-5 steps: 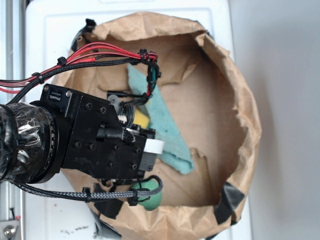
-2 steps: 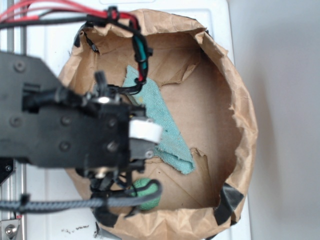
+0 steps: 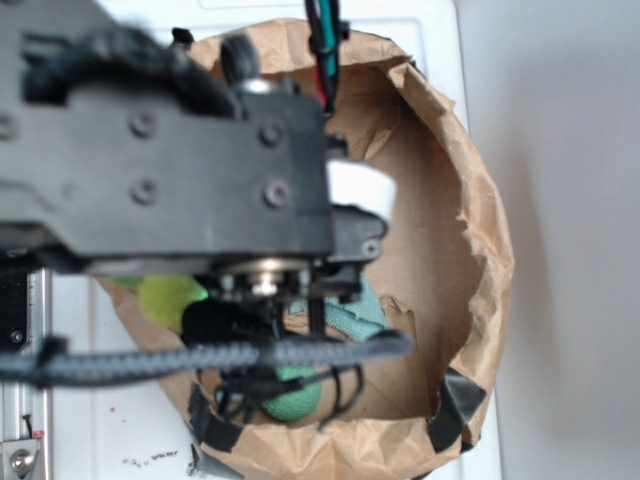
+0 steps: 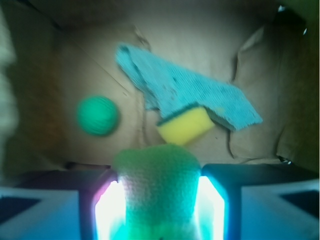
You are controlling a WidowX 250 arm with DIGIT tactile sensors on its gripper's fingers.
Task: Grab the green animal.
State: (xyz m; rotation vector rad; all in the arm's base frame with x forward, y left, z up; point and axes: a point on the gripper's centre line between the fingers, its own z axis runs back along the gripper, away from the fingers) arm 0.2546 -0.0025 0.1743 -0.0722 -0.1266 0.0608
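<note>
The green animal (image 3: 168,297) shows in the exterior view as a lime patch under the black wrist, above the paper bag (image 3: 480,260). In the wrist view its fuzzy lime body (image 4: 157,187) sits clamped between the fingers (image 4: 102,207), well above the ball (image 4: 97,115) and sponge (image 4: 183,125). The grasp looks made; next, a steady lift.

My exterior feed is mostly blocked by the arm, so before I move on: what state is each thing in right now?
Gripper: shut on the green animal.
Lime-green fuzzy plush animal: clamped between both fingers, off the floor.
Dark green textured ball: loose on the cardboard floor, untouched.
Yellow sponge with green scrubbing side: lying partly on the cloth.
Teal woven cloth: spread flat, rumpled.
Brown paper-lined bin: open-topped, rim torn.
</note>
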